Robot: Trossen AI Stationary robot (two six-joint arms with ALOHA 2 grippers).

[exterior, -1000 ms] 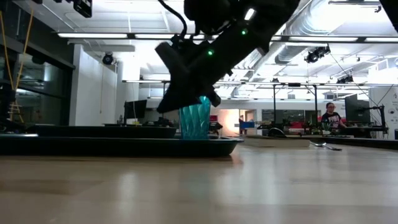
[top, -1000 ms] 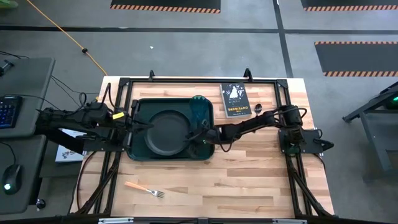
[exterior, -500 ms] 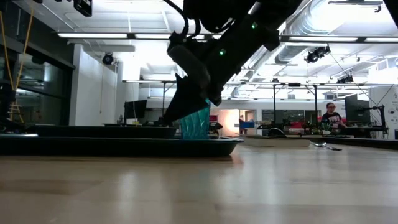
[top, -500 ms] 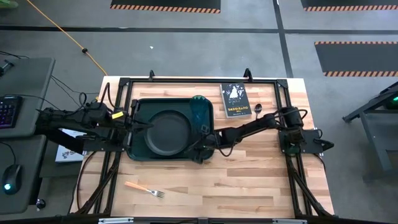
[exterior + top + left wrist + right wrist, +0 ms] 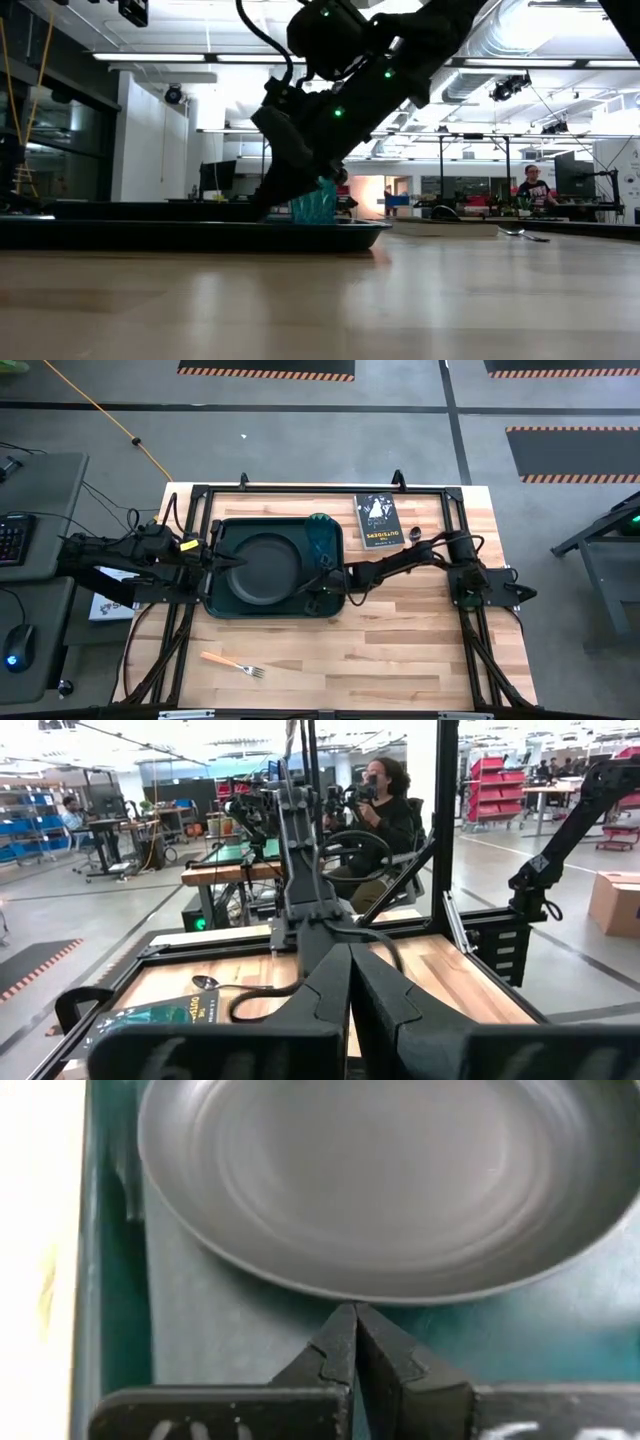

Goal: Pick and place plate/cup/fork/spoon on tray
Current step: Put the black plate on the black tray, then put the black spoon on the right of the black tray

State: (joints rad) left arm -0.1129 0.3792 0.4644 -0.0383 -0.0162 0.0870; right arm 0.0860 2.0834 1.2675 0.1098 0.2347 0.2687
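Our right gripper [image 5: 313, 592] has slid back toward the tray's [image 5: 222, 607] near corner, fingers pressed together on nothing, beside the plate [image 5: 265, 571]. Plate and cup [image 5: 320, 535] sit on the tray; fork [image 5: 231, 664] and spoon [image 5: 414, 536] wait on the table. Left gripper [image 5: 228, 560] rests closed at the tray's edge.

black book [image 5: 379, 520] on wooden table [image 5: 400, 630], seated person [image 5: 385, 815]

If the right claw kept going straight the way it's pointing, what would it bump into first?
Most likely the plate: the right gripper, fingers shut, points at its near rim just ahead, low over the tray. How big the gap is remains unclear.
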